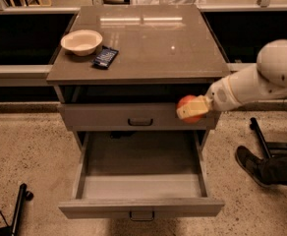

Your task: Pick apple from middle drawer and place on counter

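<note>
Now my gripper (191, 109) is clamped across the round middle of the apple (185, 102), in front of the upper drawer front (109, 116), and I judge it light, hard and slippery.

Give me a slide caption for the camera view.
The gripper, shut on the apple, hangs before the upper drawer front, above the open middle drawer, just below the counter.
</note>
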Available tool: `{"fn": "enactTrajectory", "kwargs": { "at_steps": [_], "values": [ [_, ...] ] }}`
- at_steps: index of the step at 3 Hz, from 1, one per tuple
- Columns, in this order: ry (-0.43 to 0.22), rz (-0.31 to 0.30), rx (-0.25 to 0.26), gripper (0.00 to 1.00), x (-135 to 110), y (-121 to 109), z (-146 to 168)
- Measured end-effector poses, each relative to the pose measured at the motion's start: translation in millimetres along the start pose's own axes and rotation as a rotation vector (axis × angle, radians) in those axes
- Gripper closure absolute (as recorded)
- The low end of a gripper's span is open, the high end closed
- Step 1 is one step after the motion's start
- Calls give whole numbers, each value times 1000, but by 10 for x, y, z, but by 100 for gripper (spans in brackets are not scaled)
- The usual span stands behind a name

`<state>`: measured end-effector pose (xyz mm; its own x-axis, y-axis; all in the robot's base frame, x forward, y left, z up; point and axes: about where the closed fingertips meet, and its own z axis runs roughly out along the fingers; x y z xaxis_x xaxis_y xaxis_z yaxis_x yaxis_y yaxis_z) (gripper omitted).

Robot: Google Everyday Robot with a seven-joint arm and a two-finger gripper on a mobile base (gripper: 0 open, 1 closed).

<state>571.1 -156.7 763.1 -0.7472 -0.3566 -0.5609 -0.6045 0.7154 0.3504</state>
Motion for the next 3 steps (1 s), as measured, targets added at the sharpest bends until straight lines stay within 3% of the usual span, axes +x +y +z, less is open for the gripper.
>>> {"fn": "enactTrajectory", "kwargs": {
  "at_steps": [1,2,3],
  "values": [
    [-96,-120,109,100,-488,67,-313],
    [-157,-124,151,100,-655,-21,-339],
    [-157,-124,151,100,-655,-20,-339]
  ]
}}
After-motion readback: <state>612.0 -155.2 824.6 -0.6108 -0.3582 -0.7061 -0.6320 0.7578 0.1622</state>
